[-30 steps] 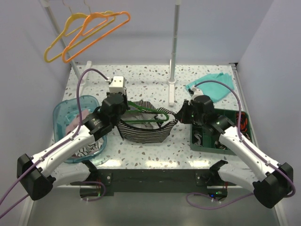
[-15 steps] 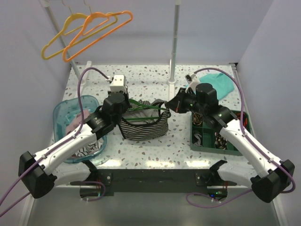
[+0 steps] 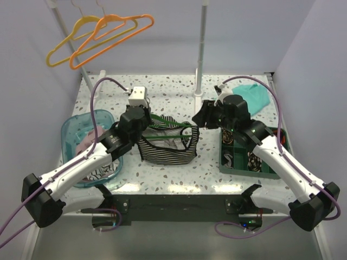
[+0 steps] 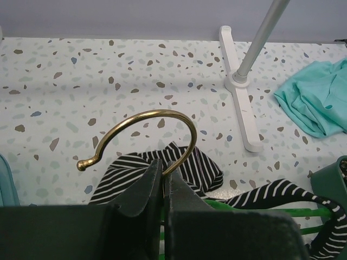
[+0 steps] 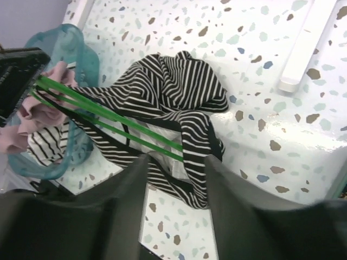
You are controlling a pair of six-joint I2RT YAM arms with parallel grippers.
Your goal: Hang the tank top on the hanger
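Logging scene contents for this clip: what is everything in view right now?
tank top: one, black-and-white striped, bunched around the hanger, table centre
hanger: one, green with brass hook, lifted at centre
orange hanger: one, orange, on rack, upper left
yellow hanger: one, yellow, beside the orange
teal cloth: one, teal, far right
basket: one, clear blue, left
pink garment: one, pink, inside basket
tray: one, dark green, right
rack pole: one, white, rear centre
left gripper: black, shut on hanger's hook
right gripper: black, open at tank top's right edge
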